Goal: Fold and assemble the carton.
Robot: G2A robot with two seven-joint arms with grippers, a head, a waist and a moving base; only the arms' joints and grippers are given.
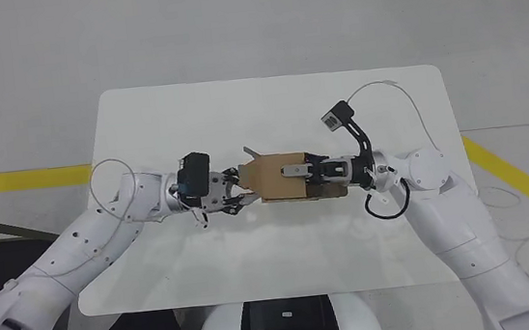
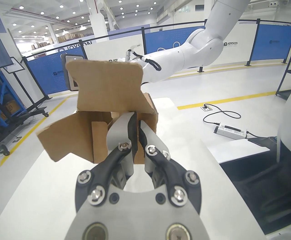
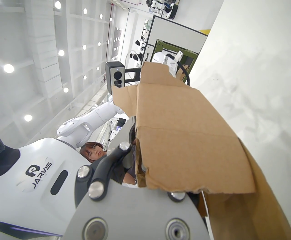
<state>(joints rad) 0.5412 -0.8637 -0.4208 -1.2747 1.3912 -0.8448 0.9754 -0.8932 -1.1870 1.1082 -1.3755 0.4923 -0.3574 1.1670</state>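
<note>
Carton (image 1: 280, 175) of brown corrugated board, partly erected, near the middle of the tabletop (image 1: 143, 119), spanned end to end by the two grippers. Whether it rests on the surface or is held clear of it cannot be told.

Handling, as judged: light and empty. Each panel is stiff but hinges freely at every crease, so the body will skew if pushed at one corner. The thin walls crush and tear readily, and one edge near the right gripper (image 1: 302, 171) is ragged. The best holds are on a wall close to a crease, not on a loose flap.

At the end facing the left gripper (image 2: 136, 119), one flap stands upright and another splays outward, leaving the inside open. The left gripper's fingers (image 2: 122, 127) are drawn almost together with a narrow slit between them, opening, with no wall pinched between them, just under the upright flap. The right gripper lies at the opposite end, over the top panel. The board partly covers it, but it is closed on the carton.

Both arms come in from the left and right edges of the tabletop, elbows bent, forearms roughly level, wrists aimed at each other along the carton's length.
</note>
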